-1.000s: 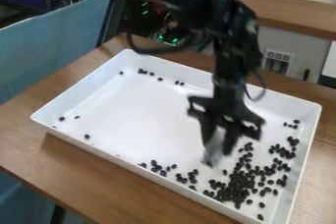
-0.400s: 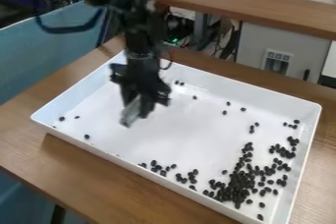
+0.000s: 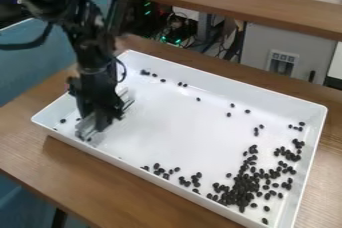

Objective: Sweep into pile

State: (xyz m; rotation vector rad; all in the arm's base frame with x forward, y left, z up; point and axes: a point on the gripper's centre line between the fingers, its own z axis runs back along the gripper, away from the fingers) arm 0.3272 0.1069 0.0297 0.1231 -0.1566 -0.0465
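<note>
Camera view: claw (image 3: 95, 123) pinches grey blade (image 3: 84, 129) inside white tray (image 3: 177, 137), black beans (image 3: 242, 190) densest near lower-right corner.

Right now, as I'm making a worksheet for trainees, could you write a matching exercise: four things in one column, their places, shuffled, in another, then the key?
Things
1. Black robot gripper
2. Dense cluster of small black oval pieces
3. Shallow white rectangular tray
4. Blue fabric-like panel

Places
A. Directly on the brown wooden table
B. Beyond the table, along the picture's left edge
C. At the tray's lower right, as pictured
D. At the tray's left part, as pictured

Pairs: 1-D, 2-C, 3-A, 4-B
</note>
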